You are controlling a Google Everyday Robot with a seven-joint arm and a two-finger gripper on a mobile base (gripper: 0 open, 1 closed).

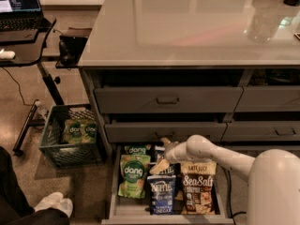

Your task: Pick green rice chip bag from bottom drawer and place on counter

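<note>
Nearest you, the bottom drawer stands pulled out, with the green rice chip bag lying at its left beside a blue Kettle bag and a brown Sea Salt bag. Beyond it spreads the glossy counter. Your gripper hangs over the Kettle bag's top, fingers spread, holding nothing.

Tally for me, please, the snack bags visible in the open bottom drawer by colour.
Green rice chip bags: 2
Blue Kettle bags: 3, the rear one partly hidden by the gripper, which hangs over the middle of the bottom drawer
Brown Sea Salt bag: 1
Total: 6
</note>
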